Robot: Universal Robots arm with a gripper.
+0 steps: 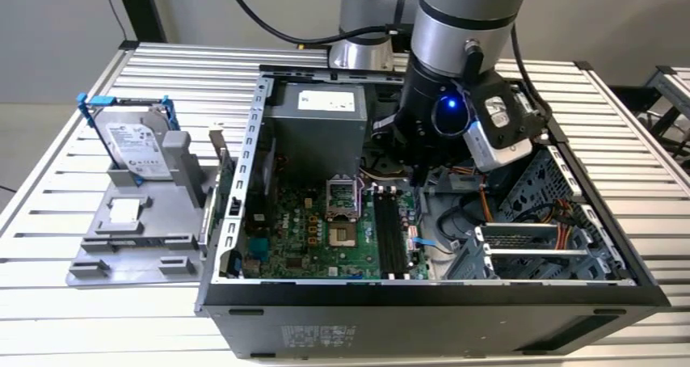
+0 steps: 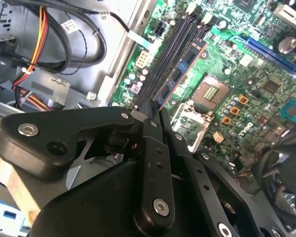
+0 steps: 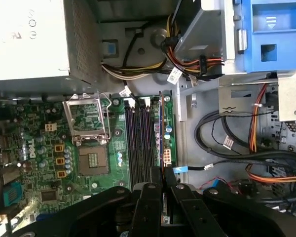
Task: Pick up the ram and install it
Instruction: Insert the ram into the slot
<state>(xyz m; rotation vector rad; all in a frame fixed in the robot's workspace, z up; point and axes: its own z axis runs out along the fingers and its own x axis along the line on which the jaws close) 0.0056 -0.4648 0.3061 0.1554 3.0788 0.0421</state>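
Ram: one [image 2: 181, 73], a thin dark-green stick seen edge-on. It runs parallel with the slots, over the side of the motherboard [image 1: 313, 238] nearest the drive cage [image 1: 555, 191].
Gripper: one [image 2: 155, 112], with its black fingers [image 2: 153, 148] pinched closed on the ram's thin edge.
Seating: we cannot quite tell whether the ram's lower edge touches a slot or hangs just above it.
Slots: four, we think [image 3: 140, 138]. They are long and black, side by side, between the processor socket and the motherboard's cage-side edge.
Processor socket: one [image 3: 92, 160], with its metal frame lifted.
Power supply: one [image 1: 318, 128], a grey box in the case's far corner.
Case: one [image 1: 431, 302], lying open-side-up near the table's near edge.
Hard drive: one [image 1: 138, 145], silver in a blue frame. It stands upright in the grey holder [image 1: 129, 258], beside the case toward the exterior view's left.
Small chip: one [image 1: 126, 212], square and silver, lying flat on the holder.
Cables: several bundles [image 3: 266, 173], orange, red, yellow and black, looping beside the drive cage.
Arm: one [image 1: 464, 19], rising from the table's far edge and turned straight down into the case. We see its wrist over the far end of the slots, just beside the power supply.
Surface: one table [image 1: 86, 310] of pale metal slats carries everything.
Room: a plain grey wall [image 1: 65, 27] stands behind.
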